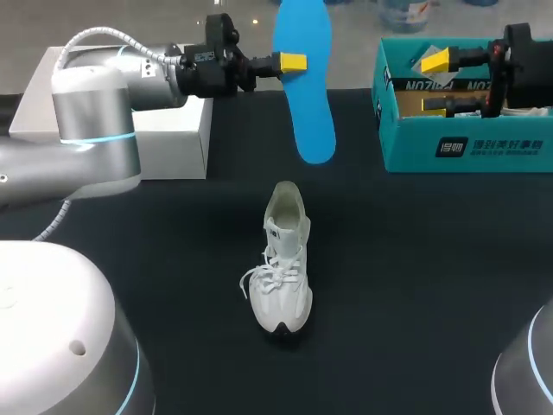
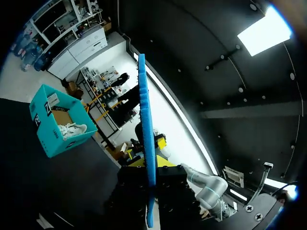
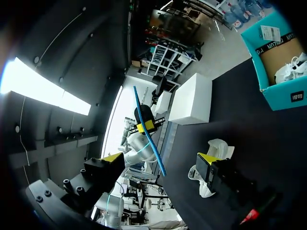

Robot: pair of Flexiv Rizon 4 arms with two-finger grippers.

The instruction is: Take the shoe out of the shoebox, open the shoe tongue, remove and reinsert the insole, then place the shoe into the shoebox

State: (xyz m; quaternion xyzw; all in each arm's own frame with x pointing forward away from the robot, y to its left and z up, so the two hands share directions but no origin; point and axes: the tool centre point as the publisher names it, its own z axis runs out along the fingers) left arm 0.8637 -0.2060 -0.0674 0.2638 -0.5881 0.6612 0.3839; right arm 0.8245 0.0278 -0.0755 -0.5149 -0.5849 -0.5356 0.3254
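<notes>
A white lace-up shoe [image 1: 282, 259] stands on the black table near the middle, with its toe toward the front edge. My left gripper [image 1: 294, 62] is shut on a blue insole [image 1: 304, 86], which it holds up in the air behind the shoe. From the left wrist, the insole [image 2: 146, 139] appears edge-on between the fingers of that gripper [image 2: 151, 165]. The teal shoebox [image 1: 467, 151] sits open at the back right. My right gripper [image 1: 435, 84] hovers over the box, open and holding nothing. The right wrist view shows that gripper [image 3: 158, 160], the shoe [image 3: 213, 148], the insole [image 3: 149, 134] and the shoebox [image 3: 283, 93].
A white box [image 1: 168, 130] stands at the back left under my left arm. Another white shoe [image 1: 529, 111] lies inside the shoebox [image 2: 48, 139]. Black table surface surrounds the shoe on all sides.
</notes>
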